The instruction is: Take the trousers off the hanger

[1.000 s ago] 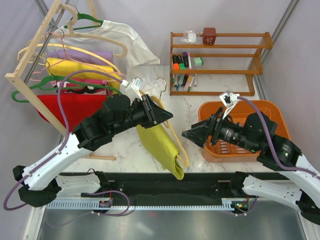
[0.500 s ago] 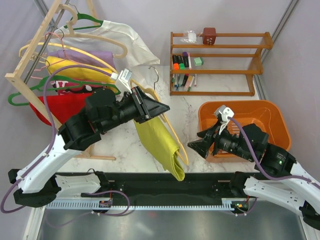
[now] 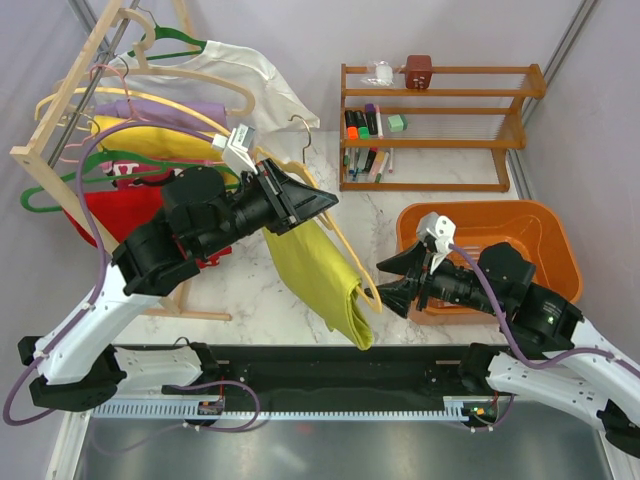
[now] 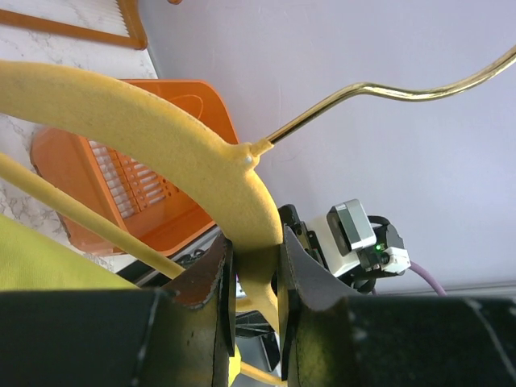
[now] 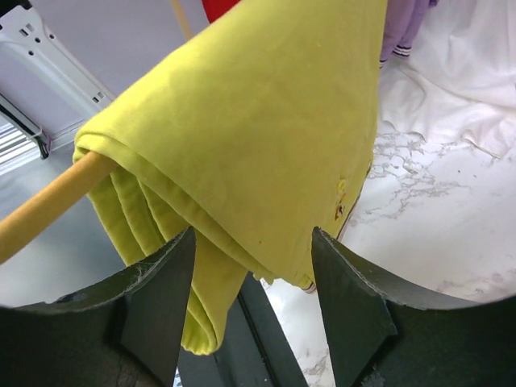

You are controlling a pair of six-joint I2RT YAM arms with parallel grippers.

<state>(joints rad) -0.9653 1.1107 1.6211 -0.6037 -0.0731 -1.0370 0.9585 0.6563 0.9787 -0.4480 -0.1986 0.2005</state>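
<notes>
The lime-yellow trousers (image 3: 318,272) hang folded over the lower bar of the pale yellow-orange hanger (image 3: 373,297), held tilted above the table's middle. My left gripper (image 3: 322,206) is shut on the hanger's upper arm (image 4: 161,129), just below the wire hook (image 4: 387,90); its own view shows the pads (image 4: 216,278) pressed on both sides. My right gripper (image 3: 386,281) is open, close to the trousers' lower right end. In the right wrist view its fingers (image 5: 343,298) straddle the hanging folds of the trousers (image 5: 258,121) without pinching them, and the hanger bar (image 5: 48,205) sticks out at left.
An orange basket (image 3: 548,222) sits at the right behind my right arm. A wooden rack (image 3: 68,110) at the left carries a white shirt (image 3: 250,75), a red garment (image 3: 115,212) and others. A wooden shelf (image 3: 432,130) with small items stands at the back.
My left arm raised and swung the hanger with the trousers slightly left. My right gripper moved down beside the trousers' lower end, its jaws narrowing a little.
</notes>
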